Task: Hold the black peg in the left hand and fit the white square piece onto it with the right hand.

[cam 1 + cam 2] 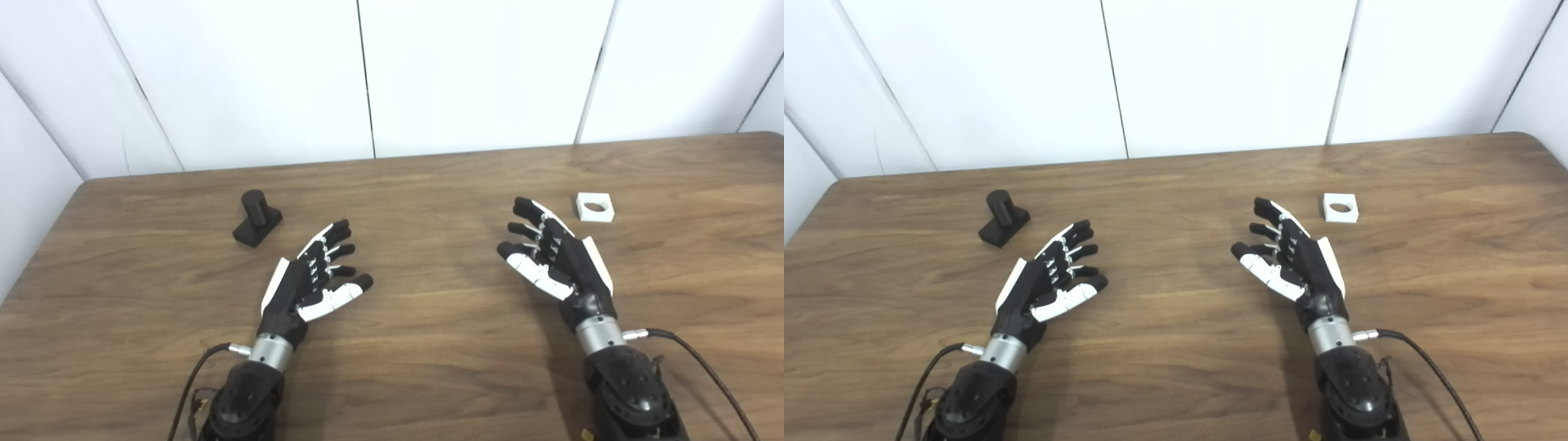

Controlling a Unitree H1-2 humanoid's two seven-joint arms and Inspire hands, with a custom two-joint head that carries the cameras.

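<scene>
The black peg (pixel 257 217), a short cylinder on a square base, stands on the wooden table (pixel 429 343) at the far left. The white square piece (pixel 595 207) with a round hole lies flat at the far right. My left hand (pixel 312 275) hovers open, palm facing inward, to the right of and nearer than the peg, holding nothing. My right hand (pixel 554 257) is open too, fingers spread, just left of and nearer than the white piece, not touching it.
White wall panels (pixel 367 73) rise behind the table's far edge. The table's left edge (pixel 37 245) runs well away from the peg. A black cable (pixel 704 367) trails from each wrist near the bottom of the picture.
</scene>
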